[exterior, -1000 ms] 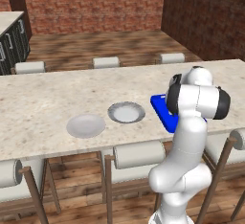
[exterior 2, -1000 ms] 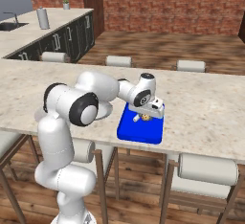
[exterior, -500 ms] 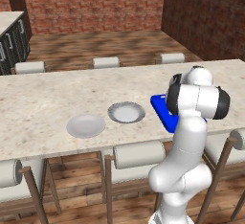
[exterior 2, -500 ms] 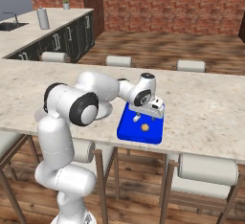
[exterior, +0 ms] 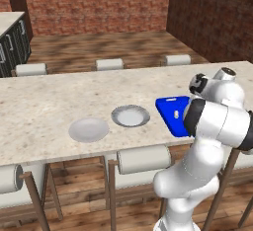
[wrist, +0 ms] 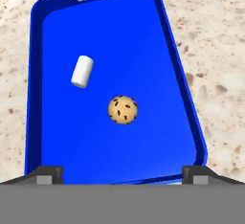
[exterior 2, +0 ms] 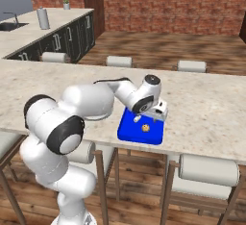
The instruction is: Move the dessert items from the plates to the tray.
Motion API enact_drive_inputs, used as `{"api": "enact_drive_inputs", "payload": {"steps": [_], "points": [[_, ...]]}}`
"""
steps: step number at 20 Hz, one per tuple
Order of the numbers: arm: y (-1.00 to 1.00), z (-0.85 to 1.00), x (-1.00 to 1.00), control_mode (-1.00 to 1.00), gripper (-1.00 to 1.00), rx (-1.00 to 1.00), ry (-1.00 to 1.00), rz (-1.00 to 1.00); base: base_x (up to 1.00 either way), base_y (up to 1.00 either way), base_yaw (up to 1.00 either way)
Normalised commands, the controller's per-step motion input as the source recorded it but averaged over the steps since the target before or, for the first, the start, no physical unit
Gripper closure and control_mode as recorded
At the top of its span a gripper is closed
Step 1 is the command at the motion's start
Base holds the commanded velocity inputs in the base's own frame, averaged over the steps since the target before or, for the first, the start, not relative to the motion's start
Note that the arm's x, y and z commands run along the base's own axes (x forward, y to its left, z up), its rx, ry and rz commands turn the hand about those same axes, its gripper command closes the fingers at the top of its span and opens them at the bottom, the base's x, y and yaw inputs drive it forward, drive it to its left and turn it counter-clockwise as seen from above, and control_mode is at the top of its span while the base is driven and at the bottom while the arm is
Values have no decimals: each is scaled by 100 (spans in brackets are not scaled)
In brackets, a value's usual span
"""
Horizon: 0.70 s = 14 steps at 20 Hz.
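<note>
The blue tray (wrist: 143, 46) lies on the counter right under my gripper (wrist: 122, 175). The fingertips (wrist: 48, 174) stand wide apart with nothing between them, so the gripper is open. Both dessert items rest on the tray floor: a round golden-brown cookie (wrist: 123, 109) near the middle and a small white oblong piece (wrist: 82, 71) beyond it. The cookie (exterior 2: 144, 128) also shows on the tray (exterior 2: 129, 131) below the hand in the right base view. In the left base view, the two grey plates, one plain (exterior: 89, 129) and one rimmed (exterior: 130, 116), sit bare to the left of the tray (exterior: 168, 107).
The long speckled counter (exterior: 44, 101) runs across the scene, with the tray close to its near edge. Padded stools (exterior: 144, 158) line the near side and more stand along the far side. My own arm (exterior: 217, 121) hides the tray's right part in the left base view.
The jaws have opened wide and let go of the cookie, which has dropped from between the fingers onto the tray floor. The arm has clearly moved.
</note>
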Motion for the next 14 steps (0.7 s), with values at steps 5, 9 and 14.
{"api": "enact_drive_inputs", "payload": {"steps": [5,9,14], "points": [[15,64,-95,-100,-100,0,-45,6,0,0,0],[61,77,-98,-100,-100,-8,-52,12,0,0,0],[23,0,-45,-100,-100,-6,-13,10,0,0,0]]}}
